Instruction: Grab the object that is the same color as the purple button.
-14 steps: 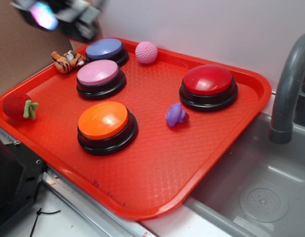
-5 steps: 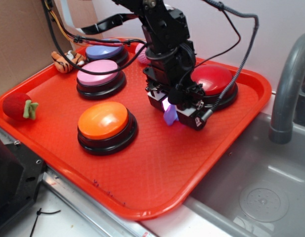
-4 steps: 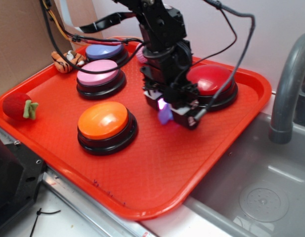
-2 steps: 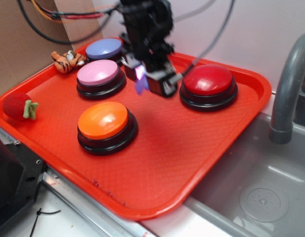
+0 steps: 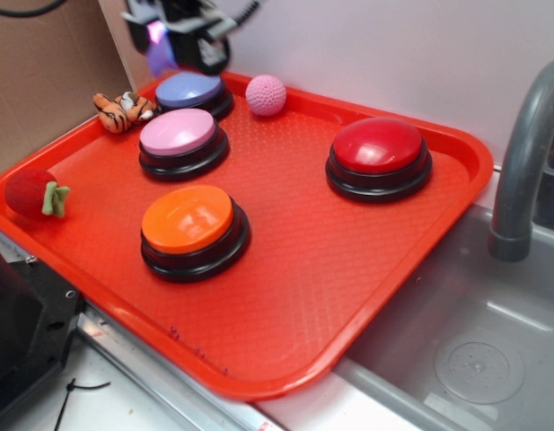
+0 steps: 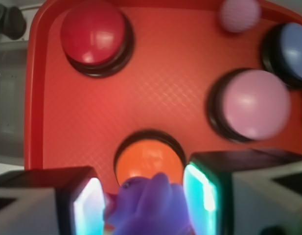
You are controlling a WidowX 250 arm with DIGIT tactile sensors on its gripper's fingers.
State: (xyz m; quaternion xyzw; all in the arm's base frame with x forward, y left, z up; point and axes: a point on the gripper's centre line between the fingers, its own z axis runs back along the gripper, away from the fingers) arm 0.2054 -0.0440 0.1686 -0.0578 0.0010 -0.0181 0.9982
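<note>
red tray (image 5: 375, 260) beside grey sink (image 5: 474, 341) | 4 buttons, right-front bare | gripper (image 6: 143, 200) clamps purple toy (image 6: 148, 203) above orange button

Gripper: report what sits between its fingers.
A purple toy is clamped between the fingers of the gripper, above the orange button. Its lower part runs out of view.

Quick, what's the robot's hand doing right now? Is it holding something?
Hand: closed on the purple toy, holding it up in the air above the tray.
</note>
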